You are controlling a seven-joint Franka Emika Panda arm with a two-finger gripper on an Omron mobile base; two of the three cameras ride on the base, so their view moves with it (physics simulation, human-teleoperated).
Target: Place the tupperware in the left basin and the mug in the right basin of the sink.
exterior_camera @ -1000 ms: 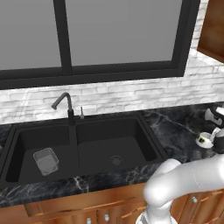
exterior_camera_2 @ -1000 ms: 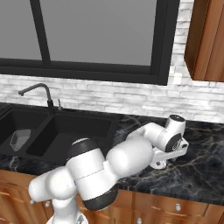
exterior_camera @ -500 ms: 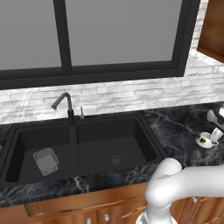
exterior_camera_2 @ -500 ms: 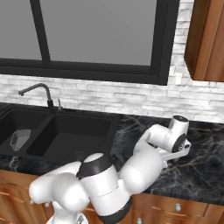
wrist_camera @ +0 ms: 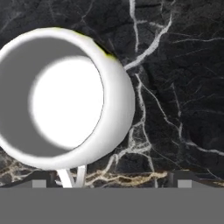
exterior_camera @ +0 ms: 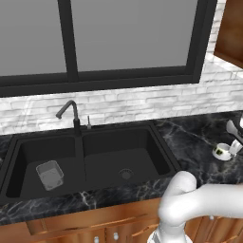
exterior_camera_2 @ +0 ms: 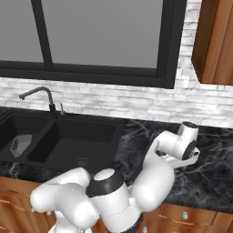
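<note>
The tupperware already sits in the left basin of the sink. The mug stands on the counter, far right of the sink. The gripper hangs over it, wide open, holding nothing.

Translucent tupperware upright in left basin; white mug upright on counter, right of sink.

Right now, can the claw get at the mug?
Probably yes. The open claw hangs right above the upright mug on the counter, nothing between them, though the mug sits off to one side of the fingers.
</note>
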